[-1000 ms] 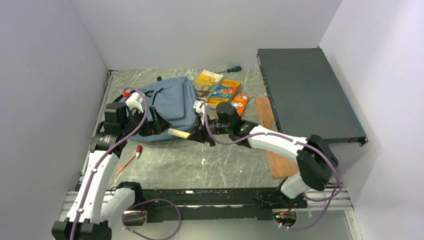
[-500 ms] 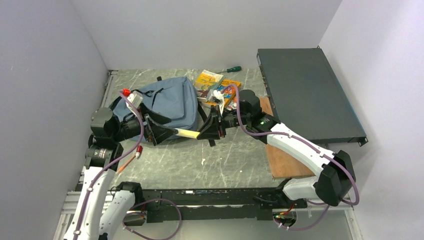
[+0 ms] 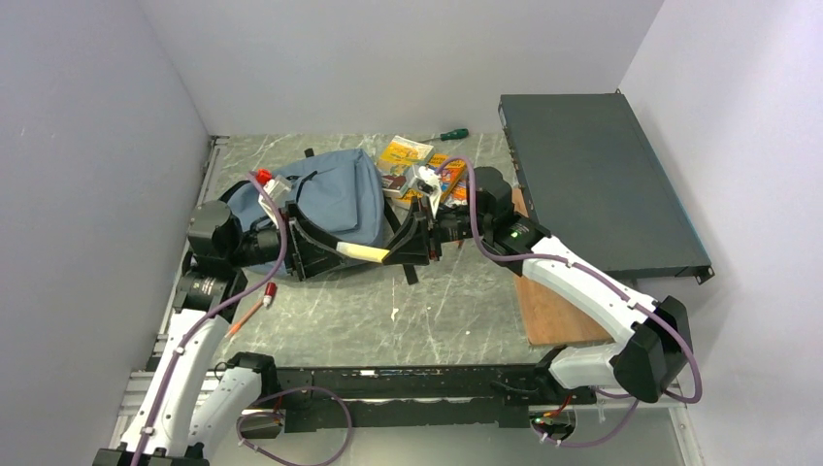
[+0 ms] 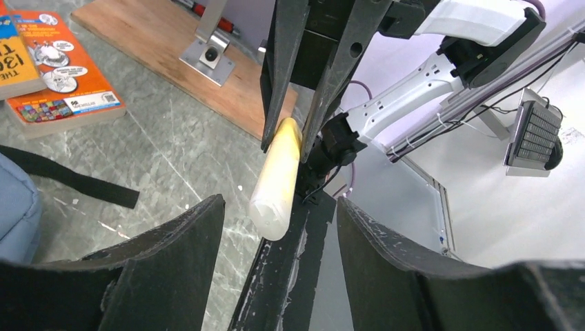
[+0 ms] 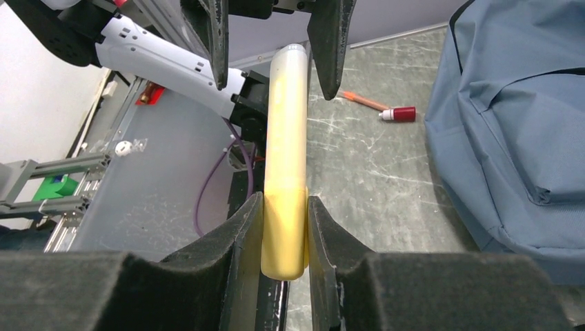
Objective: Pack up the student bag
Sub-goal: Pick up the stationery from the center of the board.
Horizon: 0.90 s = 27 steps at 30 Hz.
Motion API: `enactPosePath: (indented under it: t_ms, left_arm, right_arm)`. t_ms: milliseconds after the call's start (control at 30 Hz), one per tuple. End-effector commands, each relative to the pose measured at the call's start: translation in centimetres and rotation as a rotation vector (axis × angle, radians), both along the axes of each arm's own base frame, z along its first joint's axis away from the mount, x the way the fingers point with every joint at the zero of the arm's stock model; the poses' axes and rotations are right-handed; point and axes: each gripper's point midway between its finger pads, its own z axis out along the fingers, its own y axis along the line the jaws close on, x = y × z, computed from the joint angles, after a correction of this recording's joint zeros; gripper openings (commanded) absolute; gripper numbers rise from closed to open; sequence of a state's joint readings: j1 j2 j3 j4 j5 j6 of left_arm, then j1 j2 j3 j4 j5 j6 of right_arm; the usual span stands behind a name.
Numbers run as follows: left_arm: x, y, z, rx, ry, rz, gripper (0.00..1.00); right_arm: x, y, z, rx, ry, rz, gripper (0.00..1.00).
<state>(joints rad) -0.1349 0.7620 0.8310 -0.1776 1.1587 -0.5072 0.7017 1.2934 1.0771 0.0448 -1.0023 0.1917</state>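
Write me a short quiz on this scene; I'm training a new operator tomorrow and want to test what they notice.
1. True or false: the right gripper is clamped on the yellow tube.
2. Which is open? (A) left gripper (B) right gripper
3. Fill in: the red-capped pen lies on the ____, outside the student bag.

Key: 1 true; 2 A; 3 table.

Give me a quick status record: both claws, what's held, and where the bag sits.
right claw: shut on pale yellow plastic tube
left claw: open, fingers either side of the tube's free end, not touching
grey-blue fabric backpack: lying on the grey marbled table, beyond both claws
loose on table: orange pen with red cap; colourful paperback books
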Motion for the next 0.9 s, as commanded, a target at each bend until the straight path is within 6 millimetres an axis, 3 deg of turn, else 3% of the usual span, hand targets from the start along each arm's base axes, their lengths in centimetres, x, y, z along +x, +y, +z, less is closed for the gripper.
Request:
enactPosePath:
  t_ms: [0,100,300,467,533,567,600,633,667,700,767,867]
  left_arm:
    - [-0.6,-0.4,2.3,-0.072,-0.075,-0.051,0.64]
    - [-0.4,-0.6,2.3,-0.073,-0.066,-0.053,0.61]
    - [-0.2,-1.0,2.4,-0.058,-0.064,-0.05,0.46]
    - [-0.6,-1.3,2.4,-0.043,-0.075,-0.06,0.41]
    - [-0.5,-1.3,2.6,-0.046,-0.074,-0.054,0.25]
    - [-0.4,-1.3,2.7,-0.045,-0.071,-0.041,0.08]
    - [0.1,-1.2,2.7,-0.036,-0.065,-0.007,0.0]
    - [0.5,-1.0,2.8,-0.021,-0.065,0.034,0.0]
    - [1.1,-0.6,2.9,0.0,-0.075,0.091,0.0]
    - [2.0,0.1,2.8,0.034,-0.074,0.173,0.0]
    - [4.4,2.7,2.5,0.133,-0.084,0.413,0.0]
    - [5.7,7.2,2.7,0.27,-0.123,0.688,0.0]
  right_arm:
    - [-0.6,-0.4,2.9,0.053,-0.068,0.029,0.0]
    - [-0.7,-0.4,3.1,0.06,-0.064,0.028,0.0]
    - [-0.8,-0.3,3.3,0.069,-0.053,0.033,0.0]
    - [-0.8,-0.2,3.7,0.086,-0.052,0.026,0.0]
    - [-0.9,0.0,3.8,0.087,-0.047,0.034,0.0]
    - [-0.9,0.1,3.7,0.084,-0.046,0.036,0.0]
    - [-0.8,0.2,3.7,0.079,-0.047,0.029,0.0]
    - [-0.5,0.3,3.6,0.072,-0.046,0.015,0.0]
    - [0.0,0.4,3.3,0.057,-0.042,-0.011,0.1]
    - [1.1,0.5,2.8,0.034,-0.035,-0.068,0.31]
    - [3.4,0.5,1.2,-0.046,-0.008,-0.193,0.63]
    - [7.5,0.0,-0.3,-0.152,0.016,-0.417,0.78]
